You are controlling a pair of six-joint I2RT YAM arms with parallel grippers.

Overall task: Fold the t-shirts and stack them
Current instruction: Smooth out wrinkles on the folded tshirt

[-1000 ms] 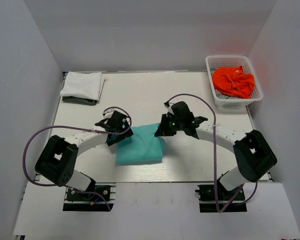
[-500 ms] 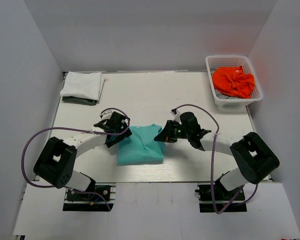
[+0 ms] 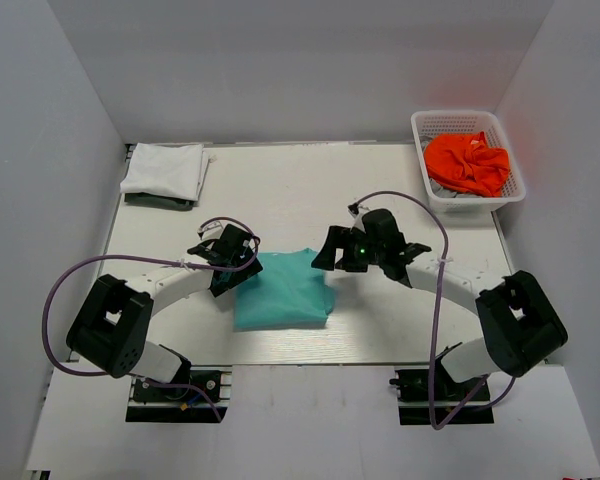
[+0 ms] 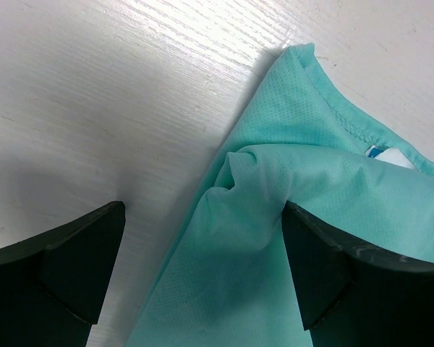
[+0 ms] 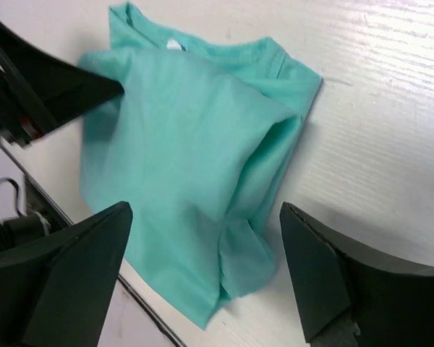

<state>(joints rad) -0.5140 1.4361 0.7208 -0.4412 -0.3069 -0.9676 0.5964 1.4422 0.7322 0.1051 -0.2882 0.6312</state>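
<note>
1. the left gripper (image 4: 202, 282) was spread wide and clamped nothing; one of its fingers (image 4: 347, 282) lay against a raised fold of the teal t-shirt (image 4: 311, 144), the other over bare desk (image 4: 94, 87).
2. the right gripper (image 5: 195, 282) was also wide open and empty, poised over the opposite edge of the same t-shirt (image 5: 181, 144), with the cloth showing between its fingers.
3. from above, the left gripper (image 3: 228, 280) sat at the left edge of the teal t-shirt (image 3: 280, 292) and the right gripper (image 3: 320, 262) at its upper right corner.
4. the teal t-shirt lay folded into a rough rectangle near the middle of the desk (image 3: 280, 190), a little rumpled, its collar and a small white label (image 4: 387, 155) on the far side.
5. at the far left corner, a folded white t-shirt (image 3: 165, 168) rested on a dark t-shirt (image 3: 158, 201).
6. at the far right, an orange t-shirt (image 3: 467, 162) sat bunched in a white mesh basket (image 3: 460, 116).
</note>
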